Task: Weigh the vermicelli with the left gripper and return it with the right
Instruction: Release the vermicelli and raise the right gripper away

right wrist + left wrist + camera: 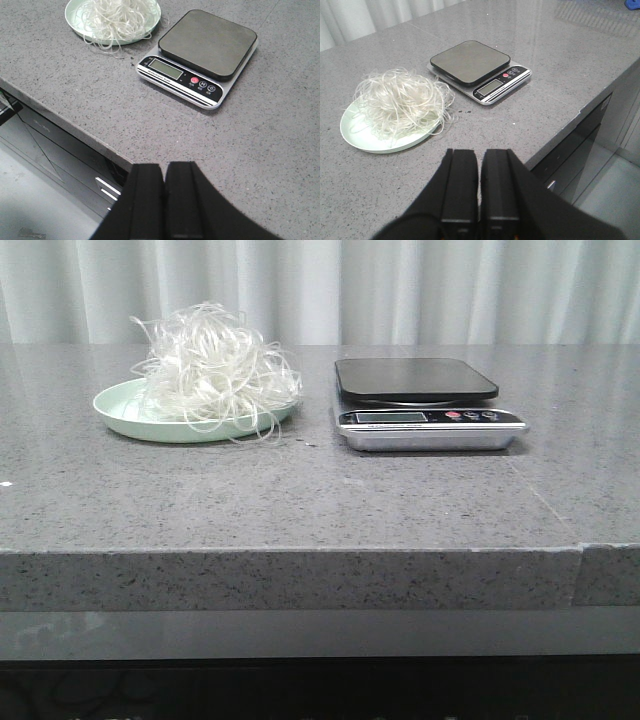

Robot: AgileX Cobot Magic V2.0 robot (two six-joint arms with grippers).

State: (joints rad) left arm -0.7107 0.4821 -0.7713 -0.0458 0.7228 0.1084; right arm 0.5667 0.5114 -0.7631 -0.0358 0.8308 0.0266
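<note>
A grey speckled stone countertop (300,510) fills the scene, with a pale curtain (400,290) behind it. The vermicelli (215,365) sits heaped on a pale green plate (115,405) at the left, a few strands hanging over the near rim. A kitchen scale (425,405) stands just to the right of the plate, its dark platform bare.

Progress: no step appears done. The noodles are not yet on the scale, so weighing and the return to the plate both remain.

The left gripper (479,170) hangs near the counter's front edge, its fingers almost together and holding nothing. The right gripper (164,185) is likewise narrowed and empty, positioned at the near edge in front of the scale.

Clearance: the counter surface between the near edge and both items is unobstructed. The gap between plate and scale is narrow, so loose strands may drag across it. The counter drops off at the near edge.
</note>
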